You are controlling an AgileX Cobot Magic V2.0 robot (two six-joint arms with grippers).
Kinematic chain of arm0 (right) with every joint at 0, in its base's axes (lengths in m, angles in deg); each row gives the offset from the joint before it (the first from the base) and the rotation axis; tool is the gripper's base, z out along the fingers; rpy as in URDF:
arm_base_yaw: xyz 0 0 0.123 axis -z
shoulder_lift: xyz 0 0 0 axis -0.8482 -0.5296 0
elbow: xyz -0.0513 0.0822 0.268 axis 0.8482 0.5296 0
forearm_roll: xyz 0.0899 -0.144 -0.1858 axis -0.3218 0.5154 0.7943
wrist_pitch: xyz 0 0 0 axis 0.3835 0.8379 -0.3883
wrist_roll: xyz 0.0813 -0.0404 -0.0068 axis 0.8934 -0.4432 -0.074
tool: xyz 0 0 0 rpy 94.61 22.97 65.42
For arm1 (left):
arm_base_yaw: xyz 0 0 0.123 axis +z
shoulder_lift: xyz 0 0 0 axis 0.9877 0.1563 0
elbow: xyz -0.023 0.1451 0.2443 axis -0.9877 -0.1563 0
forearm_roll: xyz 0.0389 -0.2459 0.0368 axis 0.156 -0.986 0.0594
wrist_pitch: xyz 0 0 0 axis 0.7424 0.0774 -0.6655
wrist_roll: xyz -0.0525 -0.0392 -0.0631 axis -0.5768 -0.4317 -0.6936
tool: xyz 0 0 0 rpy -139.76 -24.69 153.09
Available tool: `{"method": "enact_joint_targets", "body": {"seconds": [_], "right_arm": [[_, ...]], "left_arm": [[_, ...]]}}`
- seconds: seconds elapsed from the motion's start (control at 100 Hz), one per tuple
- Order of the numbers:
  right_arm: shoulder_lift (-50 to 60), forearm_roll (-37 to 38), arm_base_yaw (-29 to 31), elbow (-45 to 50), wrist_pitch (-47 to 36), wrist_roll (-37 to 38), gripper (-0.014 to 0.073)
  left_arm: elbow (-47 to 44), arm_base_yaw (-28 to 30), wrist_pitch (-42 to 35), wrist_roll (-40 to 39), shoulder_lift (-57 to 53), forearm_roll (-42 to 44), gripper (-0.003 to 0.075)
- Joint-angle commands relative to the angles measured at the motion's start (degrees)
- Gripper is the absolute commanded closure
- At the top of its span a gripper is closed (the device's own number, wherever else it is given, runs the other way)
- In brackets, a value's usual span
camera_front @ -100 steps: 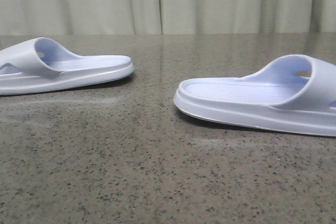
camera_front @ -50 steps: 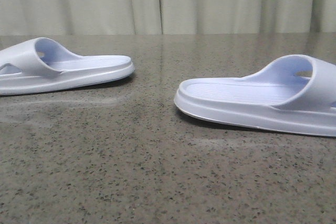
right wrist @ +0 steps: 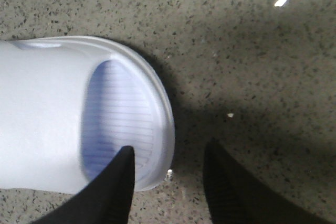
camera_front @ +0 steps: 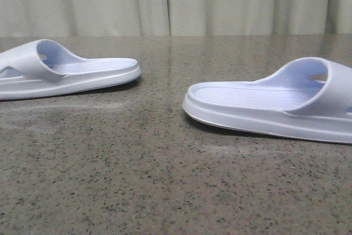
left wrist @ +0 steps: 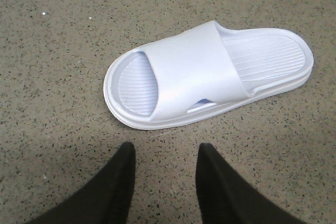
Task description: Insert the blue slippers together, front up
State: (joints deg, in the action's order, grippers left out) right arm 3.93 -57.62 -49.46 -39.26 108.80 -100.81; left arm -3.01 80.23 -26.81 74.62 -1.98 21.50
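Observation:
Two pale blue slippers lie sole-down and apart on the speckled table. In the front view one slipper [camera_front: 66, 72] is at the left and the other slipper [camera_front: 275, 103] at the right. The left wrist view shows the left slipper [left wrist: 210, 72] whole, beyond my left gripper [left wrist: 165, 150], which is open and clear of it. In the right wrist view the right slipper [right wrist: 79, 119] shows blurred at its toe end. My right gripper [right wrist: 169, 153] is open. One of its fingers [right wrist: 123, 177] overlaps the slipper's rim. Neither gripper shows in the front view.
The dark speckled stone table [camera_front: 165, 180] stretches across the front view. A pale pleated curtain [camera_front: 176, 1] hangs behind its far edge. A bright glint [right wrist: 281, 1] lies on the tabletop in the right wrist view.

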Motion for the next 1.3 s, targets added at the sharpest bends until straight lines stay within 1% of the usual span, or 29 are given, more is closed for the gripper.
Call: {"method": "enact_joint_targets", "body": {"seconds": [0.0,0.05,0.13,0.27,0.48,0.85,1.0,1.16,1.23,1.29], "right_arm": [[-1.63,-4.44,1.18,-1.92,-0.21,-4.06,0.0336],[-2.61,-7.86,1.97,-1.92,-0.1,-6.23,0.0336],[-3.48,-10.81,3.82,-1.92,-0.1,-8.04,0.0336],[-4.16,-10.95,5.79,-1.92,0.66,-9.05,0.0336],[-5.36,-11.87,5.78,-1.92,1.55,-10.74,0.0336],[-8.32,-11.95,5.78,-1.92,2.07,-11.18,0.0336],[-9.8,-16.13,5.78,-1.92,3.03,-14.49,0.0336],[-10.08,-16.13,5.78,-1.92,3.03,-14.76,0.0341],[-10.08,-16.13,5.78,-1.92,2.82,-14.89,0.0362],[-10.08,-16.13,5.78,-1.92,2.83,-14.89,0.0417]], "left_arm": [[2.02,0.01,-3.18,0.05,-0.15,-0.99,0.0479],[2.02,0.01,-3.3,0.05,-0.15,-0.99,0.0479],[2.02,0.01,-3.38,0.05,-0.15,-0.99,0.0479],[2.02,0.01,-3.38,0.05,-0.15,-0.99,0.0479],[2.02,0.01,-3.38,0.05,-0.15,-0.99,0.0479],[2.02,0.01,-3.38,0.05,-0.15,-1.1,0.0479],[2.02,0.01,-3.38,0.05,-0.15,-1.1,0.0479],[2.02,0.01,-3.38,0.05,-0.15,-1.1,0.0479],[2.02,0.01,-3.38,0.05,-0.15,-1.2,0.0479],[2.02,0.01,-3.1,0.05,-0.15,-1.2,0.0479]]}}
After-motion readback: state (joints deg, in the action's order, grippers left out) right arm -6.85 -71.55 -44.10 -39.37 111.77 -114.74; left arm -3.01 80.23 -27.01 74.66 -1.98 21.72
